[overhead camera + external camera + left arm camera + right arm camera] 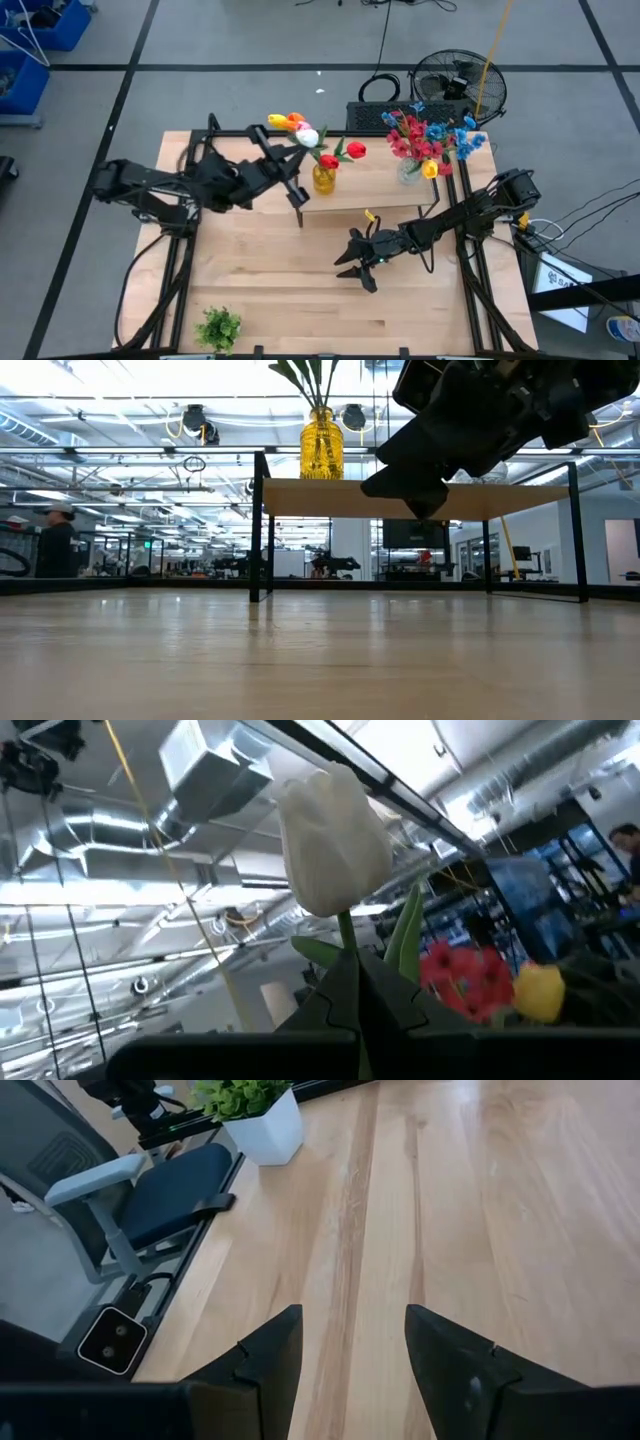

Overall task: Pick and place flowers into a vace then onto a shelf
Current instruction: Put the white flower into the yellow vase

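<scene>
White tulip (333, 840) stands clamped by its stem in the left gripper (297, 150), held above the shelf's (375, 195) left end, just beside the yellow vase (324, 178) with red tulips (343, 154). Farther along, a clear vase of flowers (430, 142) stands near the shelf's right end. Right gripper (358, 270) hovers over the tabletop (290, 290), fingers (265, 1360) apart, empty.
</scene>
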Action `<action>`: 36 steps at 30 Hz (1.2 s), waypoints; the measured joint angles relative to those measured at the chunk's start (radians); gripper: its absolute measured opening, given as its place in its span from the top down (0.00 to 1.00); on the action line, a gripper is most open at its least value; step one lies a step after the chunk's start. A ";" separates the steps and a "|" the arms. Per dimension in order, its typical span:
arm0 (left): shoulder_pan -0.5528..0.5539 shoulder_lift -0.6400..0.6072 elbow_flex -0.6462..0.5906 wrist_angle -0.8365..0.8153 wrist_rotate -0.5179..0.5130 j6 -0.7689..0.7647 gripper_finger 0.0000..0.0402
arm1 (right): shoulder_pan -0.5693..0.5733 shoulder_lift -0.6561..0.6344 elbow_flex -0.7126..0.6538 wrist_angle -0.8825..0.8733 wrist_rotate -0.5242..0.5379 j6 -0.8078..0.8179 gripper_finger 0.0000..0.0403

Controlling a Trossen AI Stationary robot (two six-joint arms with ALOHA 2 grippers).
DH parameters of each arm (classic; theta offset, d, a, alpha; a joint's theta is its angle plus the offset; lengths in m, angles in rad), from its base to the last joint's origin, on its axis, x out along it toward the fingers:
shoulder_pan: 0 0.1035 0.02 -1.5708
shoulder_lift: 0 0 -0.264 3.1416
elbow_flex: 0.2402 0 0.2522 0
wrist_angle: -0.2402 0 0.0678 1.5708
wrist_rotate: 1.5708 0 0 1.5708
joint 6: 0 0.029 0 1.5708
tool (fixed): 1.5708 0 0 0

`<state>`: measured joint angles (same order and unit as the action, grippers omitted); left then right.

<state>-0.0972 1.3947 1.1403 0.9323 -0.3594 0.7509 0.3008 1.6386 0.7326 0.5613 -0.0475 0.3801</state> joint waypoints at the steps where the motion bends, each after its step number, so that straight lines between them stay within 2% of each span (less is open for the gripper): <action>1: 0.003 0.005 -0.001 -0.008 0.000 -0.005 1.00 | 0.000 0.000 0.000 0.002 0.000 0.000 0.58; 8: 0.036 0.045 -0.016 -0.062 -0.040 -0.105 1.00 | 0.000 0.000 0.000 0.003 0.000 0.000 0.58; 15: 0.049 0.045 -0.026 -0.067 -0.094 -0.133 1.00 | 0.000 0.000 0.000 0.003 0.000 0.000 0.58; 19: 0.049 0.048 -0.027 -0.113 -0.143 -0.149 1.00 | 0.000 0.000 0.000 0.003 0.000 -0.002 0.58; 25: 0.054 0.047 -0.027 -0.223 -0.164 -0.233 0.99 | 0.000 0.000 0.000 0.003 0.000 -0.003 0.58; 36: 0.053 0.048 -0.027 -0.340 -0.230 -0.257 0.98 | 0.000 0.000 0.000 0.003 0.000 -0.007 0.58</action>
<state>-0.0441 1.4422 1.1133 0.5918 -0.5896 0.4938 0.3004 1.6386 0.7326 0.5644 -0.0475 0.3729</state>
